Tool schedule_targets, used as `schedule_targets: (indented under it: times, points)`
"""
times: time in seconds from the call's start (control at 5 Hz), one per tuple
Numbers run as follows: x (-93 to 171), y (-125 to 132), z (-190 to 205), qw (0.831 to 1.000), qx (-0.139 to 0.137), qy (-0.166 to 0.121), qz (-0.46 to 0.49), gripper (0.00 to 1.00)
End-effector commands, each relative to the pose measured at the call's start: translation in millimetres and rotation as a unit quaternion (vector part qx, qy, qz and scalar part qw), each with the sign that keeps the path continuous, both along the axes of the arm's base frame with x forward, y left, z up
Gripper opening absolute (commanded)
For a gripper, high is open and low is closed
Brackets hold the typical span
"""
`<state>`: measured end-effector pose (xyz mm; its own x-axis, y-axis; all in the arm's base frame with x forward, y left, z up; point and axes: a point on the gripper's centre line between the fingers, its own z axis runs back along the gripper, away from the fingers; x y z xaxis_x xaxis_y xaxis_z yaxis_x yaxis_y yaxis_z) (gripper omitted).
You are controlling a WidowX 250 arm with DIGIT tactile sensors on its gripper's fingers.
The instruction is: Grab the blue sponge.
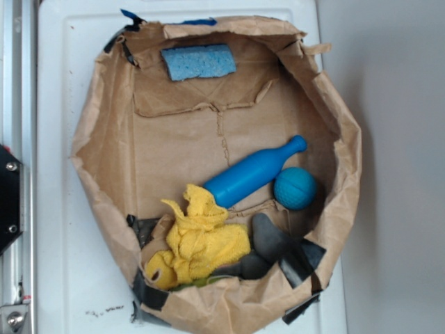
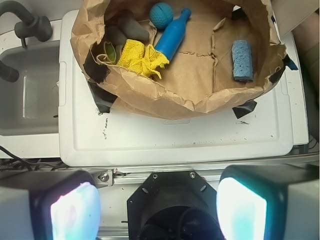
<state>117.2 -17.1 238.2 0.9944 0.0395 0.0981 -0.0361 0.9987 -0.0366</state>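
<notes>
The blue sponge (image 1: pixel 199 62) is a light blue speckled foam block lying against the far wall inside a brown paper bag (image 1: pixel 104 104). In the wrist view the blue sponge (image 2: pixel 242 60) lies at the bag's right side. My gripper (image 2: pixel 159 210) is open, its two pale pads wide apart at the bottom of the wrist view, high above the robot base and well away from the bag. Nothing is between the pads. The gripper does not show in the exterior view.
Inside the bag lie a glossy blue bottle (image 1: pixel 252 173), a blue ball (image 1: pixel 295 188), a yellow cloth (image 1: pixel 203 237) and dark grey pieces (image 1: pixel 278 247). The bag sits on a white lid (image 2: pixel 175 142). A grey sink (image 2: pixel 30 90) is left in the wrist view.
</notes>
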Motion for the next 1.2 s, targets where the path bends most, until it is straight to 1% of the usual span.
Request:
schedule_targets:
  times: [0.0,0.2,0.4,0.6,0.8,1.0]
  points:
    - [0.0,0.0,0.0,1.0,0.0,0.0,0.0,1.0]
    - [33.3,5.9,-1.2,1.0,0.008,-0.008,0.018,1.0]
    - [61.7,11.8,-5.7,1.0,0.013,-0.017,0.007,1.0]
    - [84.7,16.7,-9.7,0.999,0.022,-0.025,-0.017,1.0]
    - [122.9,25.6,-22.6,0.998,0.032,-0.032,-0.04,1.0]
    - [138.5,28.5,-34.1,0.994,0.056,-0.038,-0.082,1.0]
